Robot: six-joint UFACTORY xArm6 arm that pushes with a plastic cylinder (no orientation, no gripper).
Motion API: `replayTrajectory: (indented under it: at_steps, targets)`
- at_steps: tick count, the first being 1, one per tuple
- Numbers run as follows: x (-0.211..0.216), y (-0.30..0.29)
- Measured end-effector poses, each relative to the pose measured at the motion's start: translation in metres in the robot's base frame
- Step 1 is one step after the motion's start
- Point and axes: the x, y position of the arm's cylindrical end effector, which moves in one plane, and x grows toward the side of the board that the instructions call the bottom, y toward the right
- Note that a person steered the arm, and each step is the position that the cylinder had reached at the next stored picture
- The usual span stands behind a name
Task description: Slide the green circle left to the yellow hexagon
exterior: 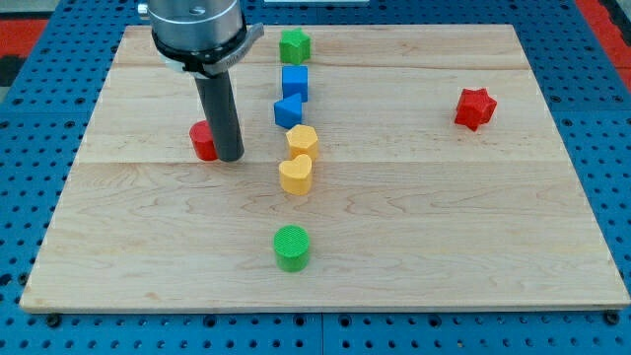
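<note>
The green circle (pixel 291 247) lies near the view's bottom centre of the wooden board (pixel 444 227). The yellow hexagon (pixel 302 139) sits above it at mid-board, touching a yellow heart-shaped block (pixel 295 175) just below it. My tip (pixel 230 157) is the lower end of a dark rod, standing at the view's left of the yellow blocks and right beside a red block (pixel 204 141), whose shape is partly hidden by the rod. The tip is well above and left of the green circle.
A blue cube (pixel 295 82) and a blue wedge-like block (pixel 288 110) stand in a column above the yellow hexagon. A green star-like block (pixel 294 45) is at the top. A red star-like block (pixel 474 107) is at the right.
</note>
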Motion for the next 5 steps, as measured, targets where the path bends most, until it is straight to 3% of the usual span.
replayTrajectory:
  at_steps: [2,3,4,5]
  targets:
    - [-0.093,-0.051]
    - [-0.182,-0.039]
    - [-0.228,-0.022]
    - [-0.230,0.002]
